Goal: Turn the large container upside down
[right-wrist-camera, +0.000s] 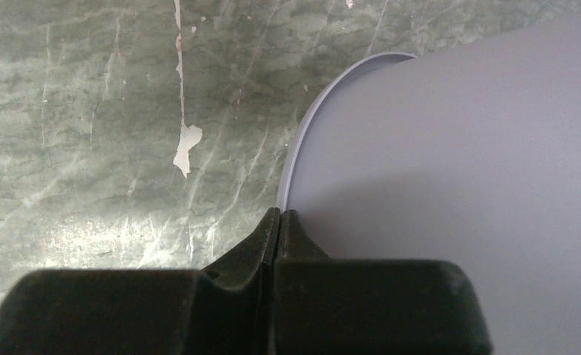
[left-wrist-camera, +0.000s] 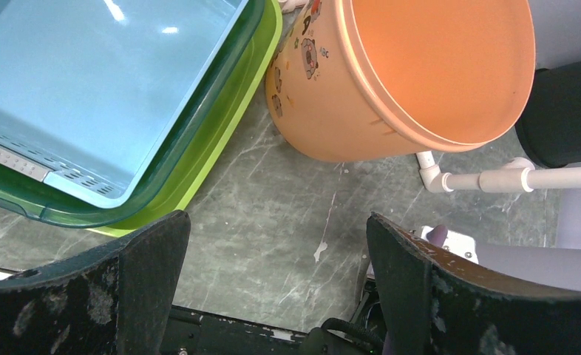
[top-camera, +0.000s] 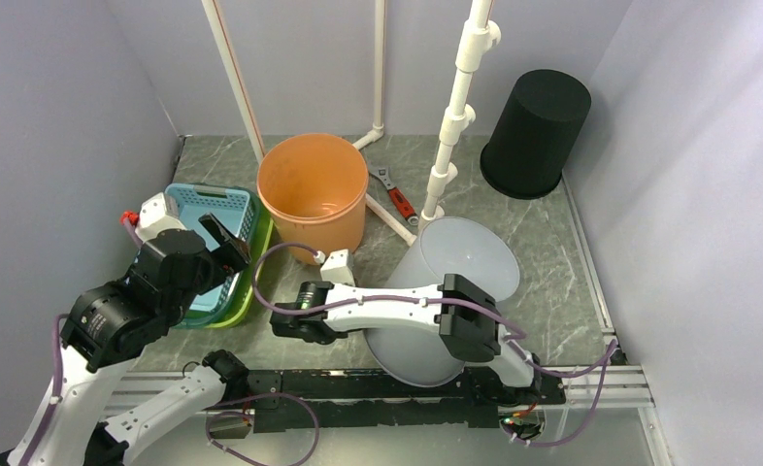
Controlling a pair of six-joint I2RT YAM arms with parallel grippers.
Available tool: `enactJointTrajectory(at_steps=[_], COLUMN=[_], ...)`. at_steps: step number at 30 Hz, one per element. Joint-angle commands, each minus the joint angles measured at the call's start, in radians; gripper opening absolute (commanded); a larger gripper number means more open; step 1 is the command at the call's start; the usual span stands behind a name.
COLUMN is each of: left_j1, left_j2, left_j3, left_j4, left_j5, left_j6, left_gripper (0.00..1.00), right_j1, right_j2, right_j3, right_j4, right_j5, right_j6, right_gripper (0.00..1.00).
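The large container (top-camera: 467, 257), a plain translucent grey tub with no label, stands upside down at the centre right of the table (top-camera: 552, 252). The right arm crosses it and hides part of its wall. Behind it stands an orange bucket (top-camera: 312, 184) with cartoon stickers (left-wrist-camera: 308, 53); their tiny lettering includes "ABC". A black bin (top-camera: 536, 131) sits mouth down at the rear right. A blue basket (top-camera: 208, 209) nests in green ones (left-wrist-camera: 221, 140). White pipes (top-camera: 455, 107) rise at the back, with a red-handled wrench (top-camera: 395, 196) beside them. The left gripper (left-wrist-camera: 276, 222) hangs with its fingers wide apart and empty. The right gripper (right-wrist-camera: 280, 214) is shut and empty beside the container.
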Motion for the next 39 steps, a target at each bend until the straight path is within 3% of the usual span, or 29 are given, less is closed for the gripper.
enactJointTrajectory(at_steps=[1,23,34,39], left_j1=[-0.003,-0.003,-0.003,-0.003], left_j2=[-0.006,-0.004,-0.026,-0.016], left_j3=[-0.007,0.003,0.005,0.039], left_j4=[0.005,0.003,-0.005,-0.035], left_j5=[-0.011,-0.035,-0.044,-0.068], left_j6=[-0.023,-0.013,0.008,0.022], left_gripper=[0.95,0.95,0.95,0.95], right_j1=[-0.005,-0.100,-0.101,-0.098], right_j2=[0.018,0.131,0.201,0.217], right_j3=[0.013,0.125,0.164,0.204], right_j4=[0.037,0.106,0.090,0.100], right_j5=[0.009,0.113,0.193,0.195], right_j6=[-0.010,-0.024,0.081,0.040], right_gripper=[0.00,0.00,0.00,0.00])
